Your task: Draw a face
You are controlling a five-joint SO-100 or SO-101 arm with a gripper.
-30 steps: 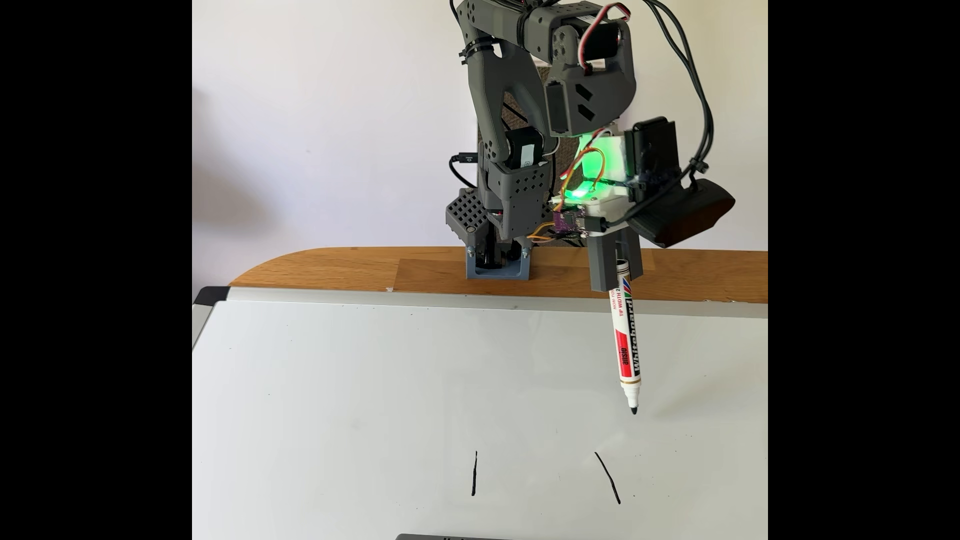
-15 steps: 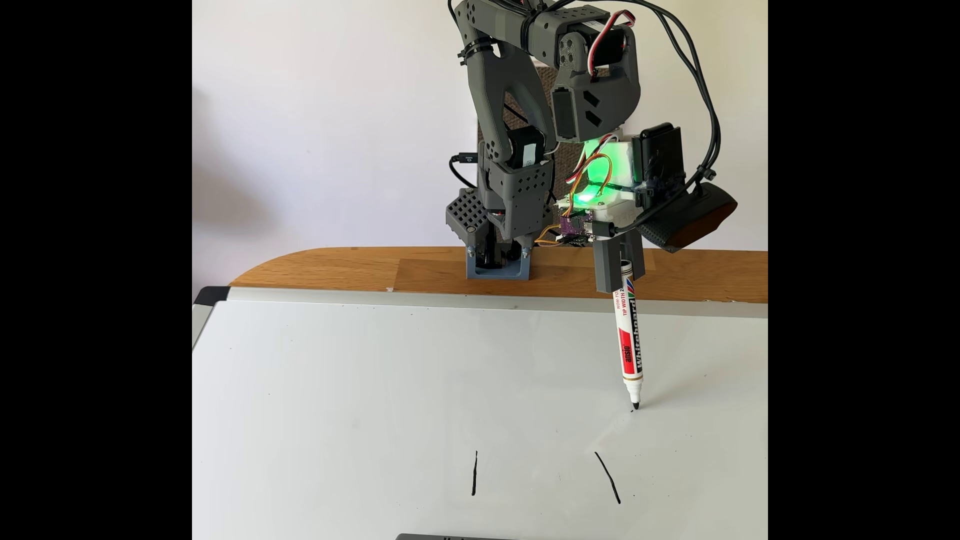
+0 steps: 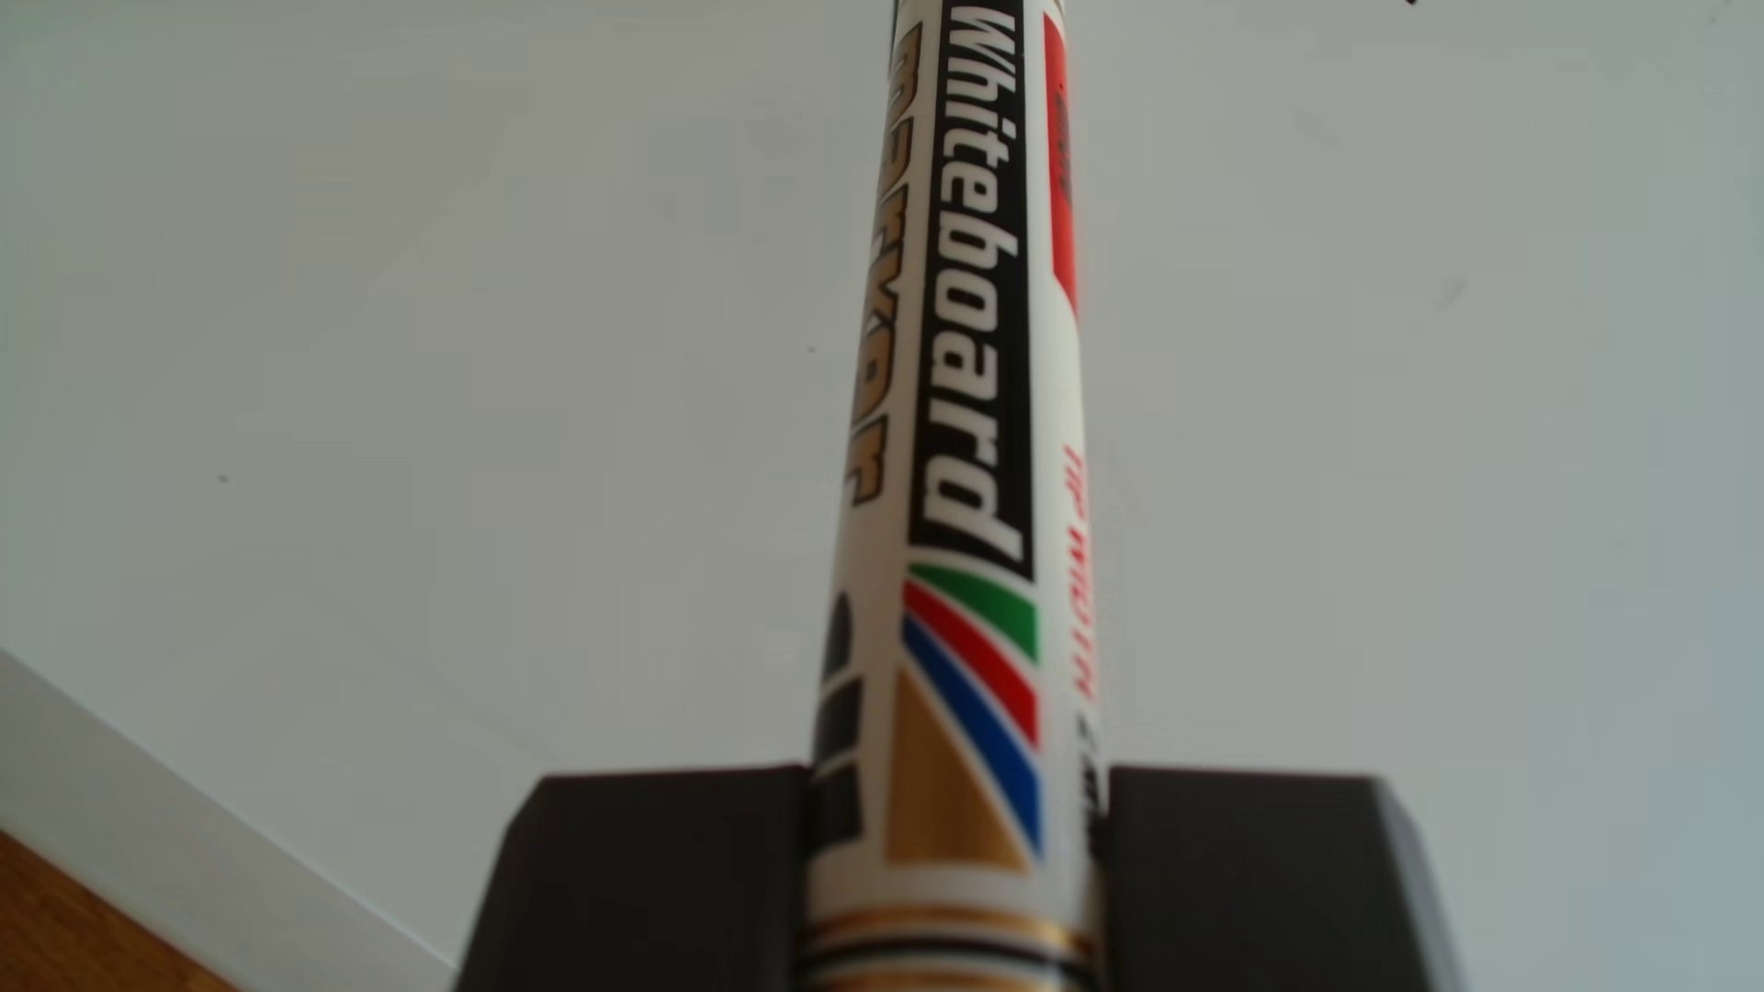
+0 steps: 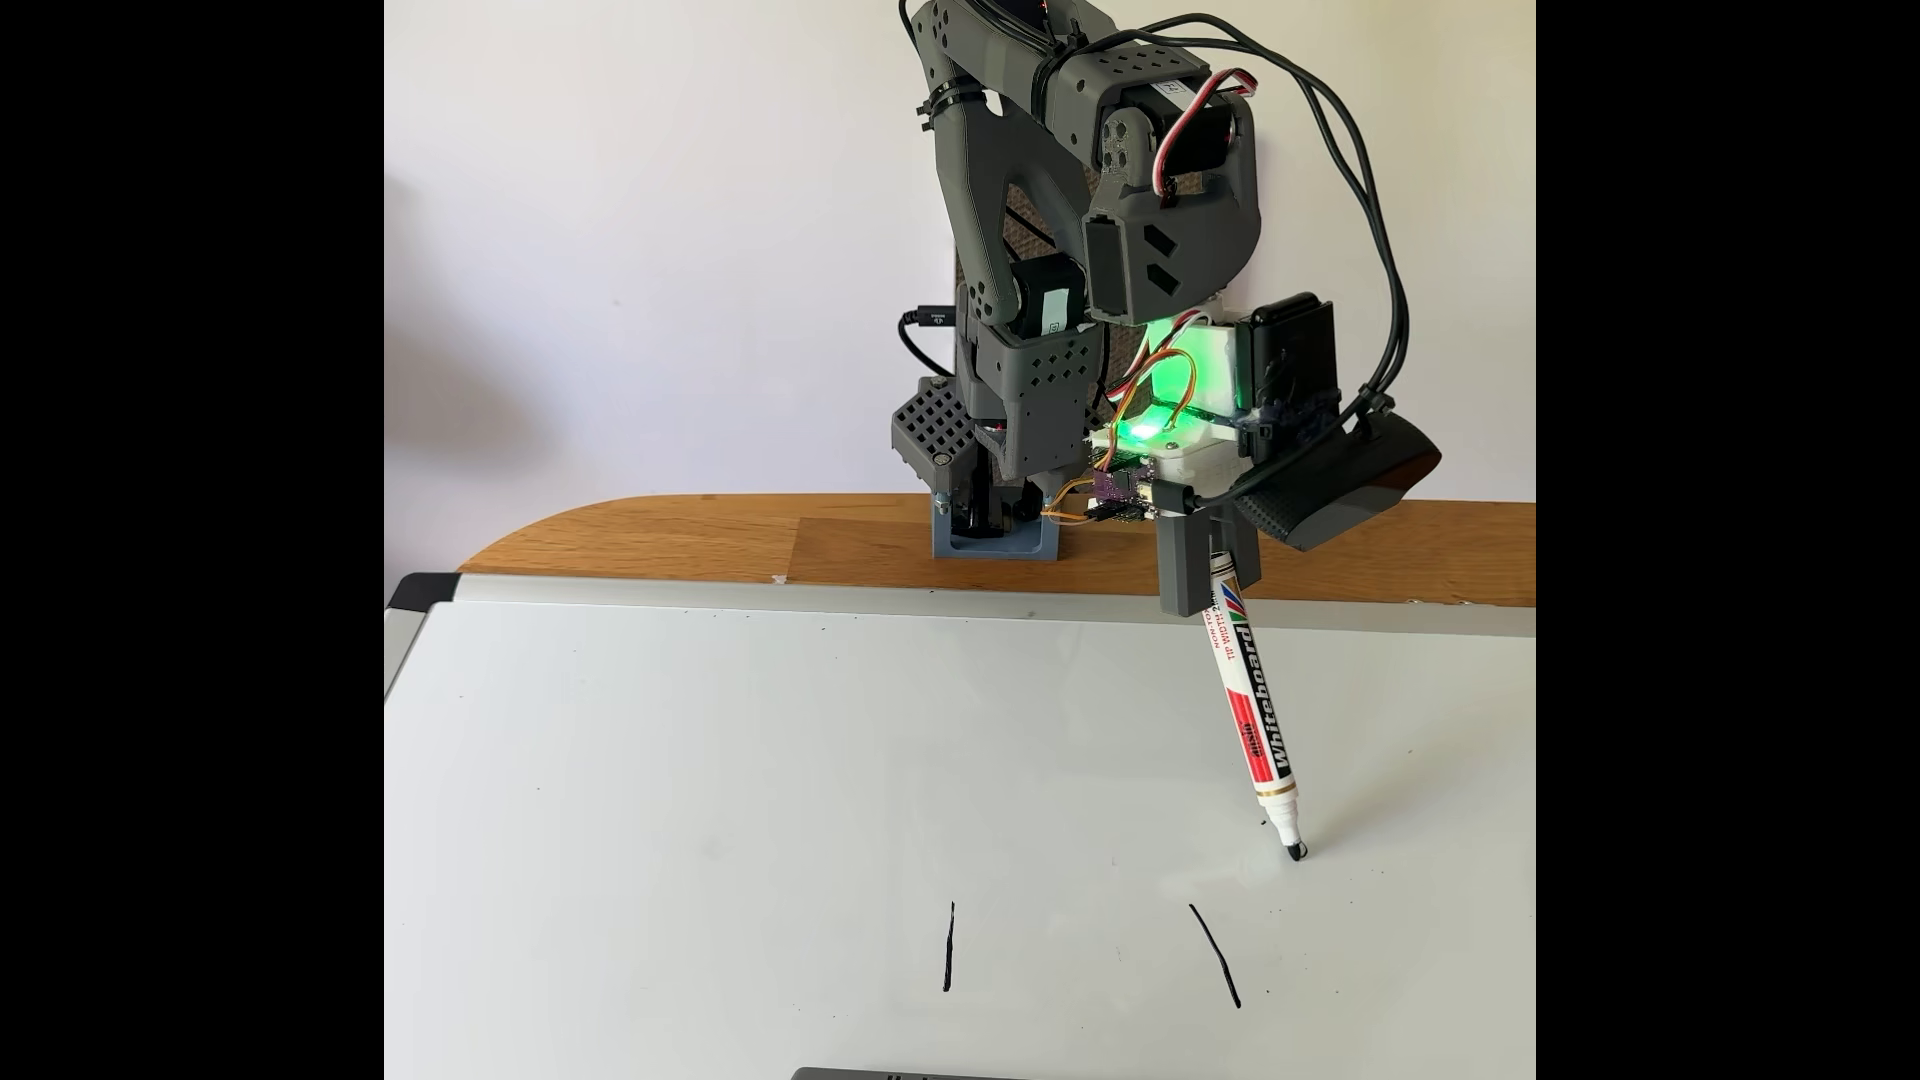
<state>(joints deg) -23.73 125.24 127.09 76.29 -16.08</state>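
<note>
My gripper (image 4: 1214, 590) is shut on a white whiteboard marker (image 4: 1255, 717), which slants down to the right in the fixed view. Its black tip (image 4: 1296, 852) meets the whiteboard (image 4: 727, 748) at the right. The face consists of two thin black strokes lower on the board: a near-vertical one (image 4: 949, 947) and a slanted one (image 4: 1216, 955) just below and left of the tip. A tiny ink dot (image 4: 1265, 821) sits beside the marker's nib. In the other view the marker barrel (image 3: 964, 382) rises from my gripper (image 3: 955, 777) between two dark fingers (image 3: 649, 878) over the whiteboard (image 3: 382, 286).
The board's grey frame (image 4: 727, 594) lies against a wooden table (image 4: 675, 540), where the arm's base (image 4: 995, 540) is clamped. A dark grey block (image 4: 904, 1073) peeks in at the bottom edge. Cables loop right of the wrist. The board's frame (image 3: 143, 811) and wood (image 3: 57, 925) show lower left.
The wrist dropped and shifted left, tilting the marker. Its tip slid down and to the right on the board, leaving a tiny dot where it touched before.
</note>
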